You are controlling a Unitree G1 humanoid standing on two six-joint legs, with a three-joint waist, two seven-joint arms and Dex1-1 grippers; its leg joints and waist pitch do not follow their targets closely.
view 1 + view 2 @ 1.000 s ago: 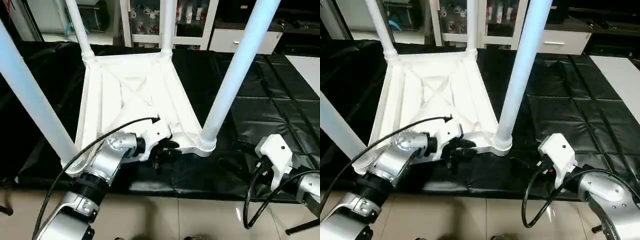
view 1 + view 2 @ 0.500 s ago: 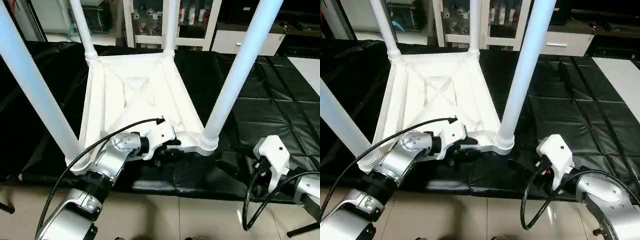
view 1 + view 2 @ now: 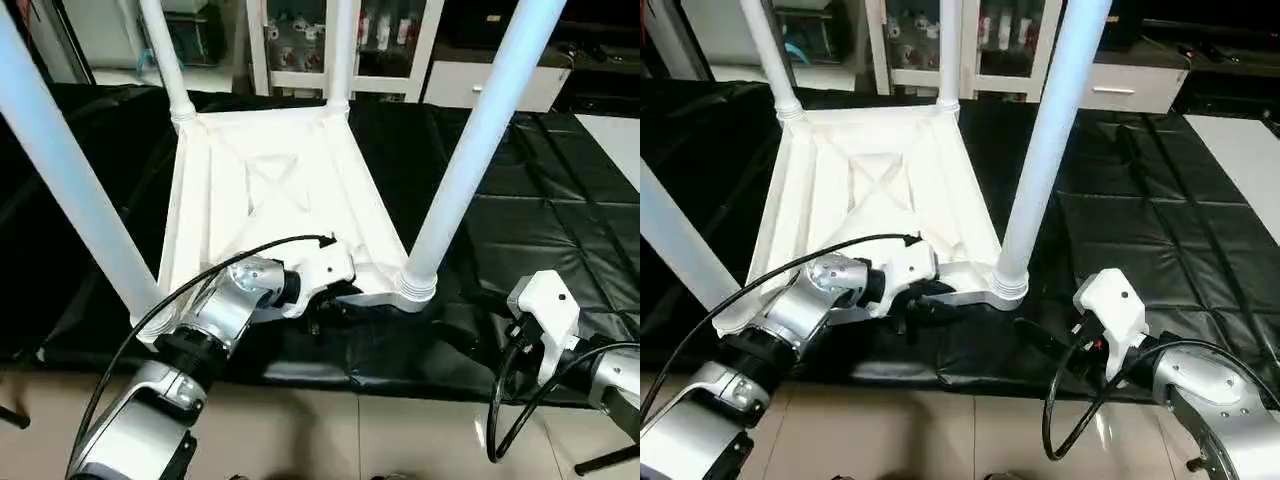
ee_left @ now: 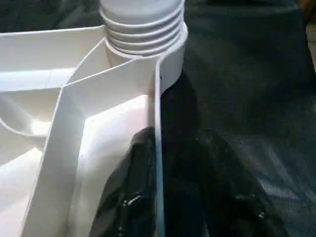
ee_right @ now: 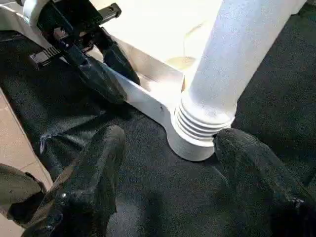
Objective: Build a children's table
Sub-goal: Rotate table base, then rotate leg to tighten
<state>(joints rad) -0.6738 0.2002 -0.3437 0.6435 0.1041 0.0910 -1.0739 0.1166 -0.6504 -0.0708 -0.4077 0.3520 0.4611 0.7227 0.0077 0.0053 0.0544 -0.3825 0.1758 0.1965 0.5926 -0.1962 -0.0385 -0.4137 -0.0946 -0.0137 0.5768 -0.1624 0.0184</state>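
The white plastic rectangular table top (image 3: 270,200) lies underside up (X-ribs visible) at frame centre on the black padded mat (image 3: 540,230), four white tapered tube legs (image 3: 470,150) standing in its corner sockets. The left gripper (image 5: 106,74) pinches the near rim. The right gripper (image 5: 168,182) stands open at lower right, apart.

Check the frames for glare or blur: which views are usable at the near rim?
Left wrist view: soft focus up close, left pincer fingers blurred, one each side of the table rim; the ribbed leg base reads fine. Right wrist view: right pincer fingers blurred in the foreground, bright washout on the tabletop underside. Eye views: bluish glare down the near legs, black mat shiny.
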